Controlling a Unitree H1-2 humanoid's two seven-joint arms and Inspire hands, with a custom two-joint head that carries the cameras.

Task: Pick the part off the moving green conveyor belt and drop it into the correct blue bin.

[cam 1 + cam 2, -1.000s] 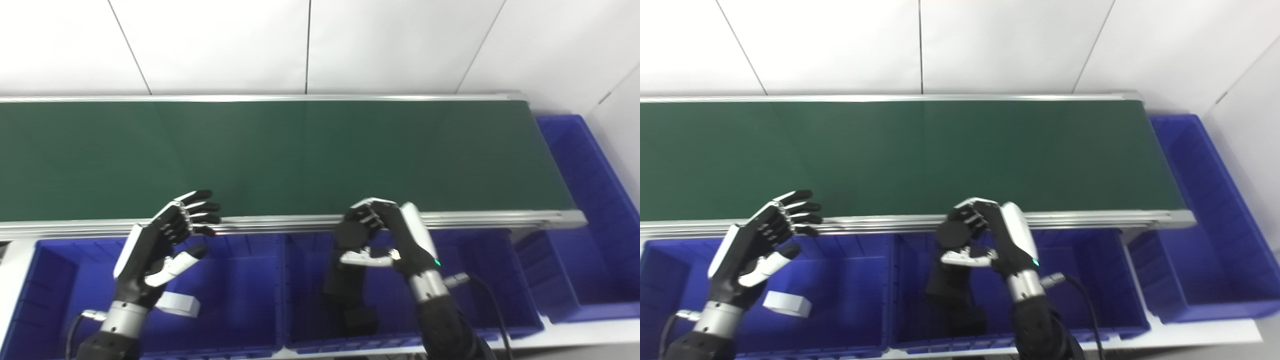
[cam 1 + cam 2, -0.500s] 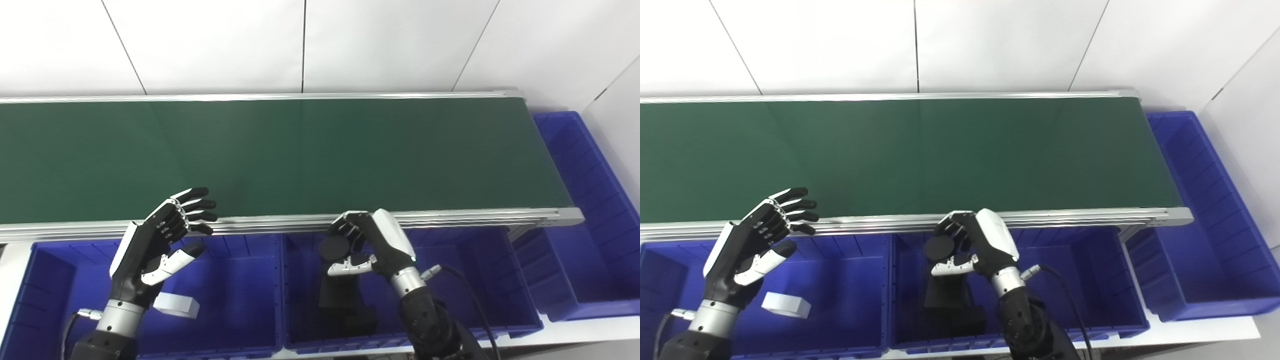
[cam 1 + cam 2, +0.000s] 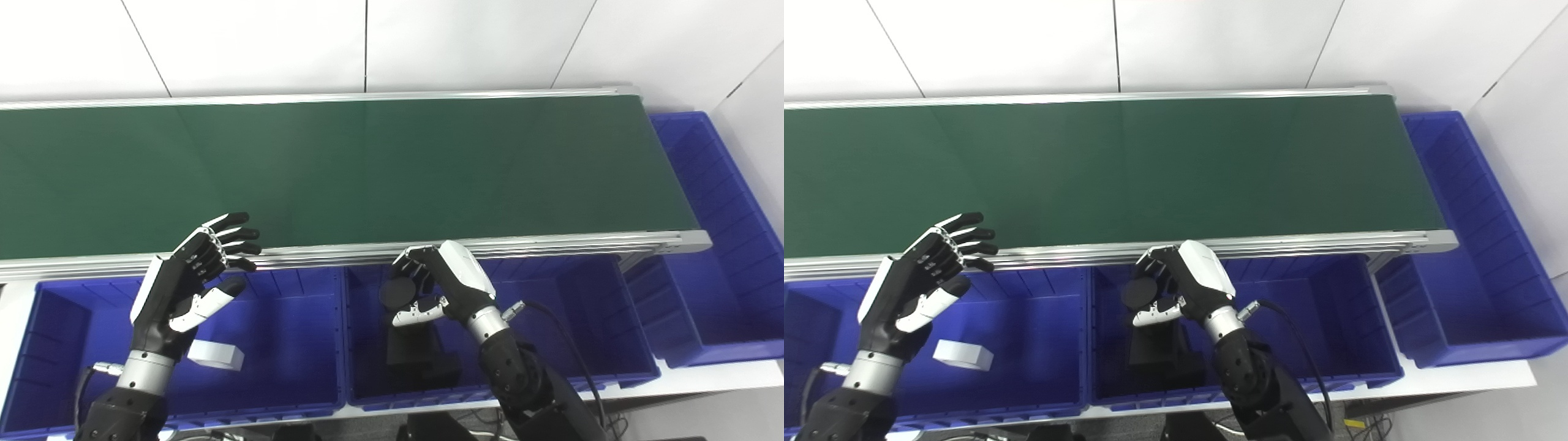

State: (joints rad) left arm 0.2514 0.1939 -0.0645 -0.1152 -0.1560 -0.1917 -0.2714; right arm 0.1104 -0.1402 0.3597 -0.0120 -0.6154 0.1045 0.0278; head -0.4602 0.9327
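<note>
My right hand (image 3: 442, 283) hangs over the middle blue bin (image 3: 588, 318), shut on a black round part (image 3: 397, 293) held between fingers and thumb. Black parts (image 3: 419, 354) lie on that bin's floor under the hand. Above the left blue bin (image 3: 288, 373), my left hand (image 3: 187, 288) is open with fingers spread, its fingertips near the belt's front rail. The green conveyor belt (image 3: 367, 165) carries no part that I can see.
A white block (image 3: 215, 356) lies in the left bin. Another blue bin (image 3: 716, 245) stands at the belt's right end. An aluminium rail (image 3: 551, 242) runs along the belt's front edge, just above the bins. A white wall stands behind the belt.
The camera tilted, shifting the whole picture. My right hand, still holding the black round part, has drawn back and down from the rail over the middle bin. The left hand hardly moved.
</note>
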